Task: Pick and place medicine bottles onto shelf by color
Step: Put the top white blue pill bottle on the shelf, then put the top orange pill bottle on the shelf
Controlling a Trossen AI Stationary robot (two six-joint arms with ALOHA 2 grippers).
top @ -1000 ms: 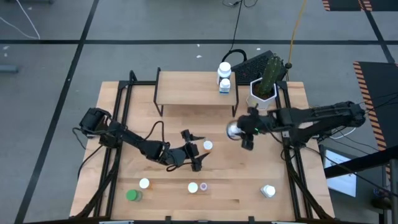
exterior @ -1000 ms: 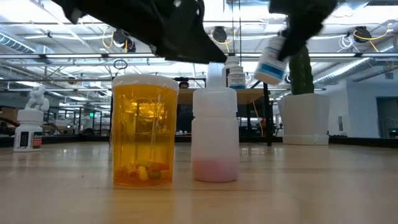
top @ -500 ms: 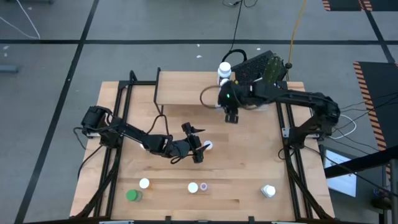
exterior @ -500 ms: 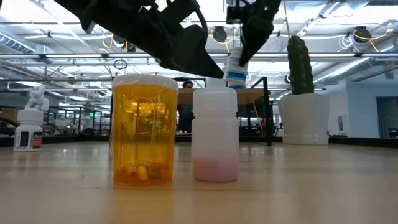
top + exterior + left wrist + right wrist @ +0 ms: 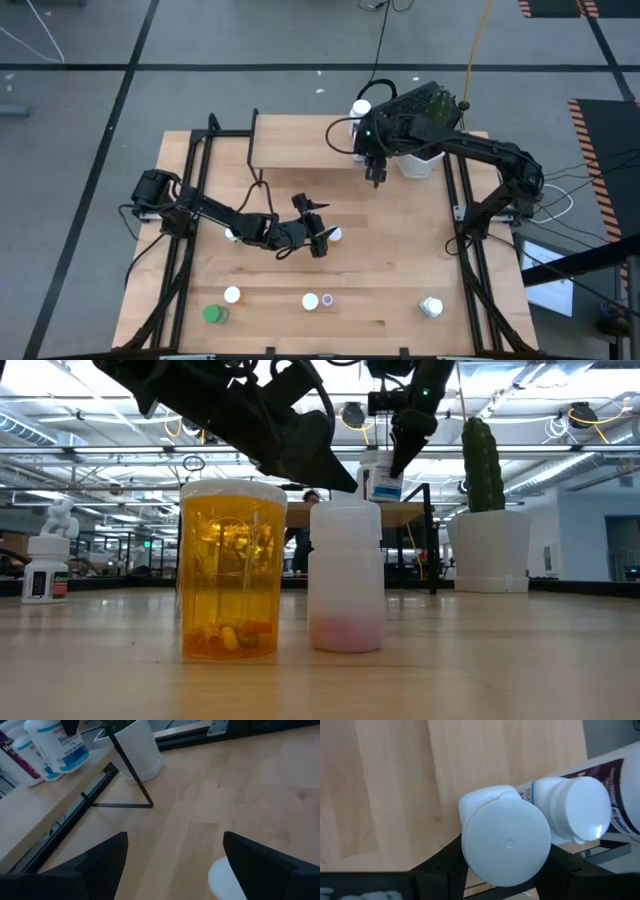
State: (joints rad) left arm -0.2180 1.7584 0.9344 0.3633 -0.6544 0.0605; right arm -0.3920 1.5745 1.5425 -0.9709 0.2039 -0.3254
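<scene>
White-capped bottle (image 5: 507,847), blue-and-white label, clamped in right gripper (image 5: 506,865) over shelf (image 5: 300,142); left gripper (image 5: 172,857) apart.

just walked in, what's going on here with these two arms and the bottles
The right tool holds a white-capped bottle at the right end of the shelf, beside a white bottle already standing there. The left tool is open mid-table, hovering beside another white-capped bottle. More bottles wait along the table's front edge.
</scene>
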